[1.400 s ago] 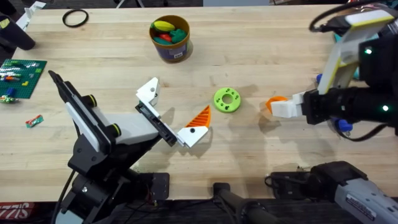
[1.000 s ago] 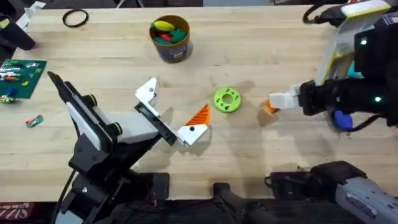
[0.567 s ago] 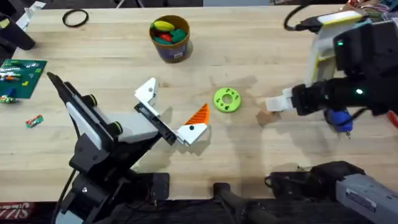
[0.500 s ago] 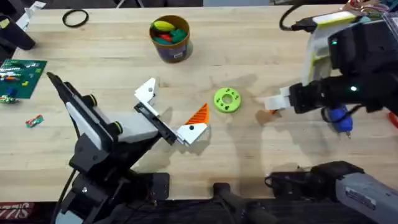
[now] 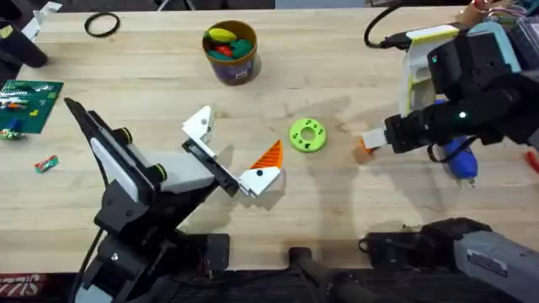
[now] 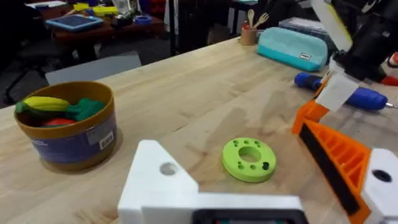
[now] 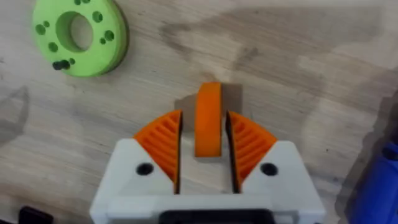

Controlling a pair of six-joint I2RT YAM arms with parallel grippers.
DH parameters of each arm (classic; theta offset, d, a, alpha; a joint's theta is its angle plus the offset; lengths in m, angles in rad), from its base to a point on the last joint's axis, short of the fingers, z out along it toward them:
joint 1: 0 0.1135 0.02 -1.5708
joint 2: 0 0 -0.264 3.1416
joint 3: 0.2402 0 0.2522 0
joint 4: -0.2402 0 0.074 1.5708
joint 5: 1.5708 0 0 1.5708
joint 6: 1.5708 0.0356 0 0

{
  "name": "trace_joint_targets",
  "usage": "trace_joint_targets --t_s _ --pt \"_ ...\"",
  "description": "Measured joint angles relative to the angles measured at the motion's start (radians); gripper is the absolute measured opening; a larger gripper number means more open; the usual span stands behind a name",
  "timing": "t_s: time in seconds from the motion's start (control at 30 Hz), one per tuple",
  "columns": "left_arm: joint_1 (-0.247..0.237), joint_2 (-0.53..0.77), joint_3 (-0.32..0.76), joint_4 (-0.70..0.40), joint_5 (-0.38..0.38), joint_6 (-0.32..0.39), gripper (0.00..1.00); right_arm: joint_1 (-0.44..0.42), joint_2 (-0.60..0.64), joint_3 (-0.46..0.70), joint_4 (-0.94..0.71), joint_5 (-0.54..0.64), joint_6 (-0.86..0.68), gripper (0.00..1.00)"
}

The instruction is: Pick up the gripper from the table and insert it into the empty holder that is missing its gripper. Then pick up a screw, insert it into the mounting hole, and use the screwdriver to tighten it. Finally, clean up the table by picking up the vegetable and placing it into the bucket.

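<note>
My right gripper (image 5: 368, 145) is open around a small orange piece (image 7: 208, 118), standing between its orange ribbed pads (image 7: 163, 140) on the table. A green ring (image 5: 307, 135) with several holes lies to its left and has a small black screw (image 7: 60, 64) near its rim. The blue-handled screwdriver (image 5: 459, 160) lies under the right arm. At the back stands the bucket (image 5: 230, 66), holding yellow, red and green vegetables (image 6: 46, 106). My left gripper (image 5: 237, 139) hangs open and holds nothing, near the table's middle, in front of the bucket.
A green brick plate (image 5: 29, 97) and a small wrapper (image 5: 46, 162) lie at the far left. A black ring (image 5: 101, 25) lies at the back left. A teal pouch (image 6: 295, 46) sits at the back right of the table.
The right arm has swung and risen, and its gripper has moved a little to the left, nearer the green ring. The left arm has not moved.
</note>
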Motion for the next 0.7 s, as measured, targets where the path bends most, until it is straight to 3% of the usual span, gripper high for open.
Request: trace_joint_targets --t_s 0.07,0.17,0.23,0.5,0.7 --pt "0.0 0.0 0.0 0.0 0.0 0.0 0.99 0.0 0.0 0.0 -0.004 0.0 -0.002 0.34" --pt "0.0 0.0 0.0 0.0 0.0 0.0 0.99 0.0 0.0 0.0 -0.008 0.003 -0.006 0.096" --pt "0.0 0.0 0.0 0.0 0.0 0.0 0.99 0.0 0.0 0.001 -0.005 0.005 -0.003 0.016" --pt "0.0 0.0 0.0 0.0 0.0 0.0 0.99 0.0 0.0 0.012 -0.021 0.003 -0.003 0.009" --pt "0.0 0.0 0.0 0.0 0.0 0.0 0.99 0.0 -0.041 0.107 -0.05 -0.049 -0.003 0.008"
